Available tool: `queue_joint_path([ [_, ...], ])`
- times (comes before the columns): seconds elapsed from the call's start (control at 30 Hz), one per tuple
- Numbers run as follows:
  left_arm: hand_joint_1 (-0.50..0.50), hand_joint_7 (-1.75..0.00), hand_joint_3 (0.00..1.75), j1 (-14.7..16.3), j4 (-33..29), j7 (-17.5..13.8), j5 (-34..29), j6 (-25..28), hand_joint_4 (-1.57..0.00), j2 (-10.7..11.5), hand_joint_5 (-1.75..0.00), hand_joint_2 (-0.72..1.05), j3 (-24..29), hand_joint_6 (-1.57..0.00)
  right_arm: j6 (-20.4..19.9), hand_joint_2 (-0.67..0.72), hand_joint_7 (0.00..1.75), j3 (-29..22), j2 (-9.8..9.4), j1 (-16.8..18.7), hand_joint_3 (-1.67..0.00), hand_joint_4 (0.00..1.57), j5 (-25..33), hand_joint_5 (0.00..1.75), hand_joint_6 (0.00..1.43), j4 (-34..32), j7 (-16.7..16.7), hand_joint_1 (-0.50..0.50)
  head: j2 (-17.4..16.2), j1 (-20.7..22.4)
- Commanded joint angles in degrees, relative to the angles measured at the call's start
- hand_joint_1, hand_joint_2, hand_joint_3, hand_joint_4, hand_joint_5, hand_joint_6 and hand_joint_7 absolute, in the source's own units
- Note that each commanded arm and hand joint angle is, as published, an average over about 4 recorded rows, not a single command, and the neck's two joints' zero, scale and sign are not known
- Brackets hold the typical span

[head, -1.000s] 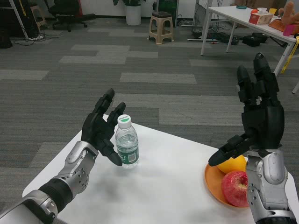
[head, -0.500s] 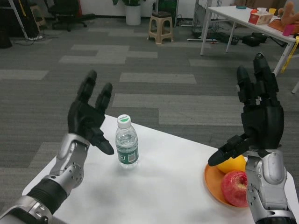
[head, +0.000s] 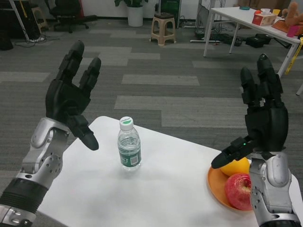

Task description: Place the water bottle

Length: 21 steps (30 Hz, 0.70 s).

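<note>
One bottle [head: 129, 144] upright, right of raised left hand [head: 70, 97].

The small clear plastic water bottle [head: 129, 145] looks glossy, with a smooth white cap and a green paper-like label. It stands on the smooth, matt white table [head: 156, 189]. The black many-fingered left hand [head: 71, 99] and right hand [head: 261, 116] look like matt hard plastic (each forearm is brushed silver metal). The orange plate [head: 215, 188] has a slight sheen; the red apple [head: 238, 190] shines.
</note>
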Motion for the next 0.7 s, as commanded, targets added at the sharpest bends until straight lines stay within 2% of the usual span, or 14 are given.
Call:
queue_joint_path([
  [0.03,-0.46,0.00,0.04,0.76,-1.63,-0.67,0.61,1.67,0.00,0.99,0.00,-0.64,1.34,0.00,-0.05,0.66,0.00,0.11,-0.26,0.07,0.00,0.03,0.16,0.00,0.00,-0.01,-0.21,-0.29,0.00,0.00],
  [0.2,-0.47,0.00,0.09,0.76,-2.68,-1.44,0.70,3.29,0.00,1.03,0.00,-0.64,1.91,0.00,-0.05,0.66,0.00,0.18,-0.26,0.07,0.00,0.03,0.16,0.00,0.00,-0.01,-0.21,-0.29,-0.01,-0.53],
  [0.33,-0.47,0.00,0.00,0.63,-3.08,-2.10,0.81,4.92,0.00,1.03,0.00,-0.64,2.04,0.00,-0.05,0.66,0.00,0.22,-0.26,0.07,0.00,0.03,0.16,0.00,0.00,-0.01,-0.21,-0.29,0.08,-1.17],
  [0.43,-0.48,0.00,0.07,0.57,-3.12,-2.43,0.87,5.51,0.00,1.03,0.00,-0.64,2.13,0.00,-0.05,0.66,0.00,0.29,-0.28,0.09,0.00,0.03,0.16,0.00,0.00,-0.01,-0.21,-0.29,0.10,-1.18],
  [0.57,-0.48,0.00,0.02,0.46,-3.17,-2.72,0.87,5.91,0.00,1.03,0.00,-0.64,2.15,0.00,-0.05,0.66,0.00,0.26,-0.33,0.16,0.00,0.03,0.16,0.00,0.00,-0.07,-0.21,-0.29,0.81,-1.19],
  [0.7,-0.47,0.00,0.09,0.41,-3.19,-2.76,0.87,5.97,0.00,0.88,0.00,-0.64,2.19,0.00,-0.05,0.66,0.00,0.29,-0.35,0.16,0.00,0.03,0.16,0.00,0.00,-0.01,-0.28,-0.29,0.69,-0.94],
])
